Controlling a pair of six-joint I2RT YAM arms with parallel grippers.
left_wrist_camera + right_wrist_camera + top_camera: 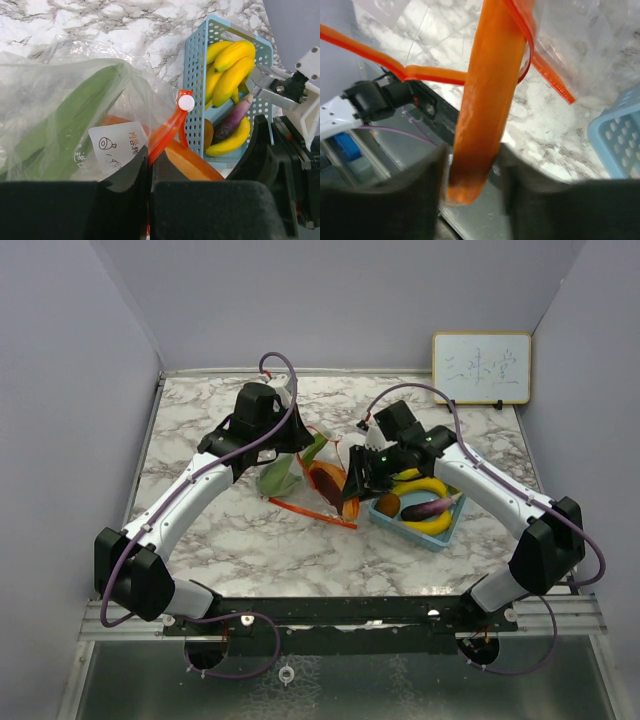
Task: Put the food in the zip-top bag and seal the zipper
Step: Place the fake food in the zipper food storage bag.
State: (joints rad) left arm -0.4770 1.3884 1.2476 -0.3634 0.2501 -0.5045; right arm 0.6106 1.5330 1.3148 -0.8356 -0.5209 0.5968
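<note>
The clear zip-top bag (290, 480) with an orange zipper strip (167, 132) lies mid-table. A green leaf (60, 120) is inside it. My left gripper (149, 170) is shut on the bag's rim by the zipper and holds the mouth up. My right gripper (472, 170) is shut on the orange papaya half, whose far end pokes through the bag mouth. It also shows in the top view (328, 480). Yellow bananas (230, 65), a purple eggplant (235, 120) and a small brown piece (208, 134) lie in the light blue basket (195, 65).
The basket (425, 535) stands just right of the bag, under my right arm. A small whiteboard (481, 367) leans on the back right wall. Grey walls close in the marble table (200, 420) on three sides.
</note>
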